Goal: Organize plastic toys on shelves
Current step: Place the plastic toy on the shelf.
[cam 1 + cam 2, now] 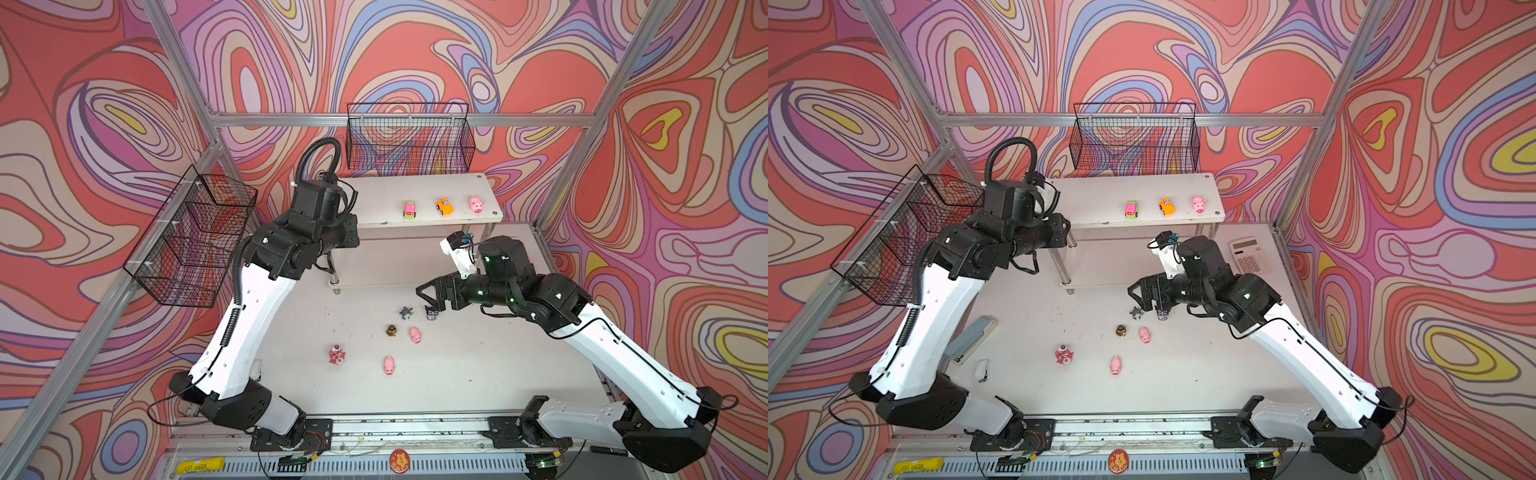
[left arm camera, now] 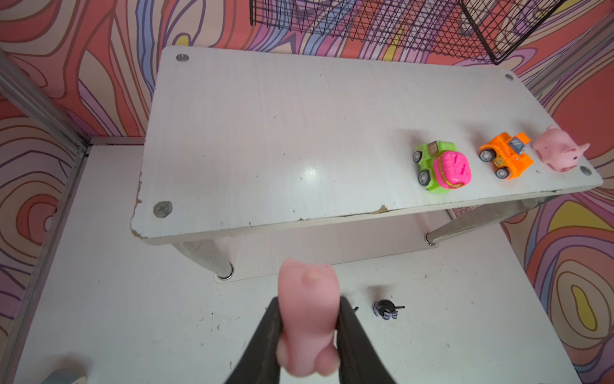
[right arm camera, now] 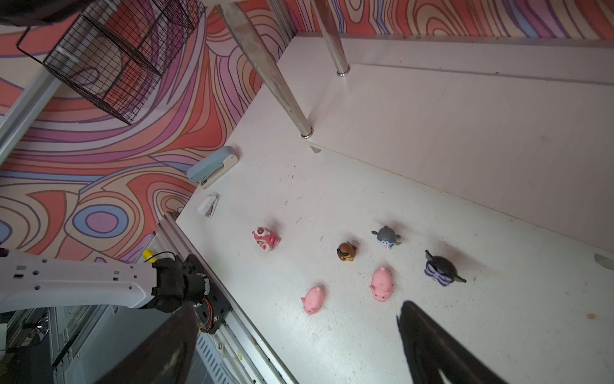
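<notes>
While left gripper (image 2: 309,320) pinches, smooth pink pig (image 2: 307,292)

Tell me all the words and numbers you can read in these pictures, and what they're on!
No text can be read for sure.
Yellow label on the front rail: dark print, too blurred to read.
Calculator: key markings too small to read, display blank.
Round red badge: a cartoon picture, no readable words.
</notes>
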`<state>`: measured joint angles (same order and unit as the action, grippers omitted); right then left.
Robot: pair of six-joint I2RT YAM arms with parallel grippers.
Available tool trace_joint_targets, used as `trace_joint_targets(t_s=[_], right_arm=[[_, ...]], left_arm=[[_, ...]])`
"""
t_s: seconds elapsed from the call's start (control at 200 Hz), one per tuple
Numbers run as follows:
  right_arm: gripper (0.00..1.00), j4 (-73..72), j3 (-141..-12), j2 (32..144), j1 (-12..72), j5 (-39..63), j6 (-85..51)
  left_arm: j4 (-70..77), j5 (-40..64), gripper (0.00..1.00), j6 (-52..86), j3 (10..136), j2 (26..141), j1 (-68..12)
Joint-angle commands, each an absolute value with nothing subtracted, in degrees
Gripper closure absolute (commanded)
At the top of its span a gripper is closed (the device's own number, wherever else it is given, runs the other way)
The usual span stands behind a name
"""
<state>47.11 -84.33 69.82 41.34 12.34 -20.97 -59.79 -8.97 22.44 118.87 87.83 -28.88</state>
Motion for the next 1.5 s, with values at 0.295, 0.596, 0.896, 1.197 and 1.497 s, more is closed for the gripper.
trace_joint_targets(t_s=[0.295, 0.596, 0.896, 1.197, 1.497], right_arm=[[0.02, 42.7, -88.9, 72.2, 41.5, 9.1, -17.5], [0.01, 43.1, -87.6, 69.8, 41.5, 3.5, -16.4], [0.02, 42.7, -85.0, 67.2, 41.4, 1.9, -16.2], [0.02, 43.2, -83.8, 65.3, 41.4, 0.0, -15.5], [0.02, 44.4, -83.2, 64.8, 41.5, -1.0, -15.4]], left_arm=[[-62.7, -9.5, 0.7, 21.1, 135.9, 103.2, -30.4], [-62.2, -10.6, 0.7, 23.2, 139.7, 107.9, -31.0], [-61.5, -14.5, 0.7, 24.3, 139.8, 109.4, -31.6], [-60.1, -15.7, 0.69, 27.2, 140.3, 110.6, -32.0], [-61.1, -16.8, 0.65, 27.9, 143.5, 112.8, -32.8]])
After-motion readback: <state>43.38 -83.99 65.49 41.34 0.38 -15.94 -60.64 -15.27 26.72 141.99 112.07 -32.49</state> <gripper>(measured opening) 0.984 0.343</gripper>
